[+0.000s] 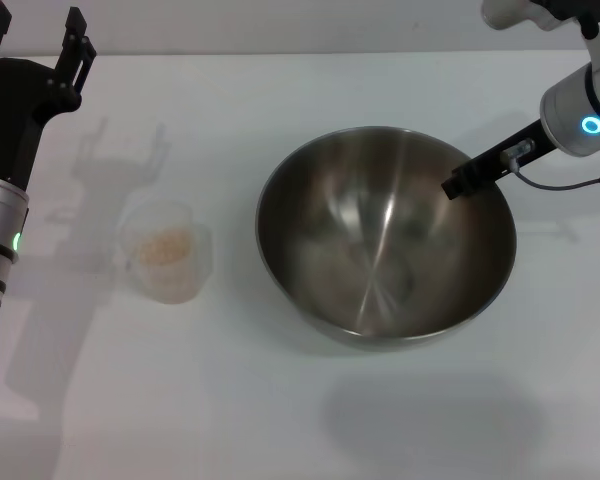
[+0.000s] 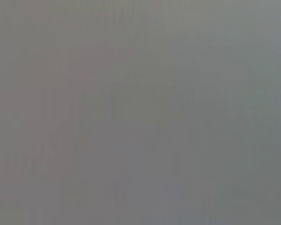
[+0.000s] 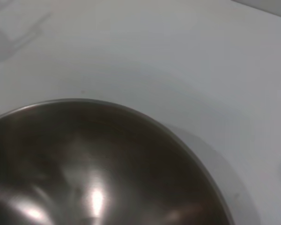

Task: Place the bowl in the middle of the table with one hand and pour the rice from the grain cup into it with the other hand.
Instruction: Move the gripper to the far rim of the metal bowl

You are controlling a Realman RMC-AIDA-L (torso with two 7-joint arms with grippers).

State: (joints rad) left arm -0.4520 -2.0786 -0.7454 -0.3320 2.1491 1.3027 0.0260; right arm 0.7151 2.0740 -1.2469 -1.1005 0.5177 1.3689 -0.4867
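Note:
The steel bowl (image 1: 385,235) is right of the table's middle, and it rests on the surface. My right gripper (image 1: 463,180) reaches in from the right and is closing on the bowl's far right rim. The right wrist view shows the bowl's shiny inside (image 3: 84,164) close up. The grain cup (image 1: 167,250) stands upright on the white table (image 1: 280,420) to the left, with rice (image 1: 168,243) in it. My left gripper (image 1: 32,45) is open and empty at the far left, beyond the cup.
The table's far edge runs along the top of the head view. The left wrist view shows only a plain grey field. Bare tabletop (image 3: 154,56) lies beyond the bowl in the right wrist view.

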